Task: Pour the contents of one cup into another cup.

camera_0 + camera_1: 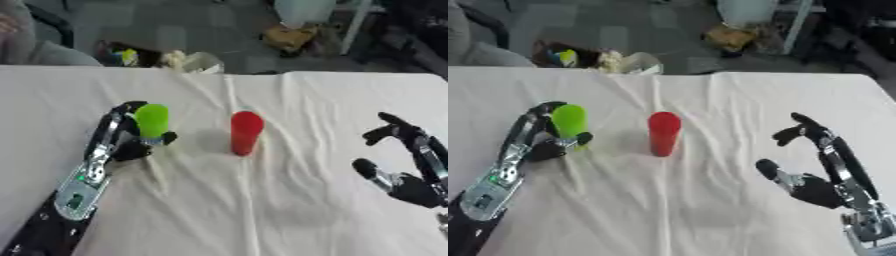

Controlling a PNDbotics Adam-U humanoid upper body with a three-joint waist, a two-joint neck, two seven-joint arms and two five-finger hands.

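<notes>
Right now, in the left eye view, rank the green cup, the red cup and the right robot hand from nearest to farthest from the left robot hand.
1. Green cup: held in the left robot hand.
2. Red cup: upright at the middle of the table.
3. Right robot hand: open, by the right edge.

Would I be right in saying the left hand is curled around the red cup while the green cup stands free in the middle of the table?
Not quite: the colours are swapped. The left eye view shows the left hand curled around the green cup, while the red cup stands free mid-table.

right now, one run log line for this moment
step: grasp, not pouring | left hand: curled round green cup | red cup: upright on table, untouched | right hand: open, idle
</notes>
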